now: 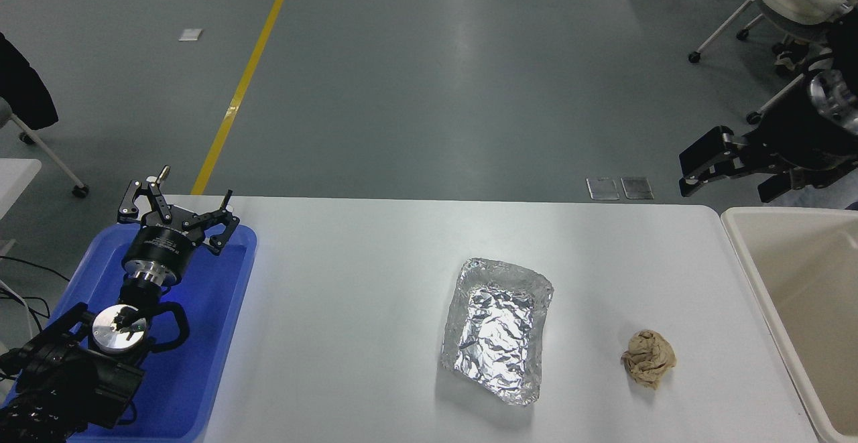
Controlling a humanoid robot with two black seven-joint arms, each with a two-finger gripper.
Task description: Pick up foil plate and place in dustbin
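Note:
The foil plate (pixel 497 330), a crinkled silver tray, lies flat on the white table (pixel 348 309), right of centre. The dustbin (pixel 798 295), a cream tub, stands at the table's right edge, partly cut off by the picture. My right gripper (pixel 727 185) is open and empty, held high at the far right, above the table's far right corner and the dustbin's far rim, well away from the plate. My left gripper (pixel 177 212) is open and parked over the blue tray at the lower left.
A crumpled tan paper ball (pixel 648 358) lies between the plate and the dustbin. A blue plastic tray (pixel 214 336) sits at the table's left end. Wheeled chairs (pixel 777 7) stand on the floor beyond the far right.

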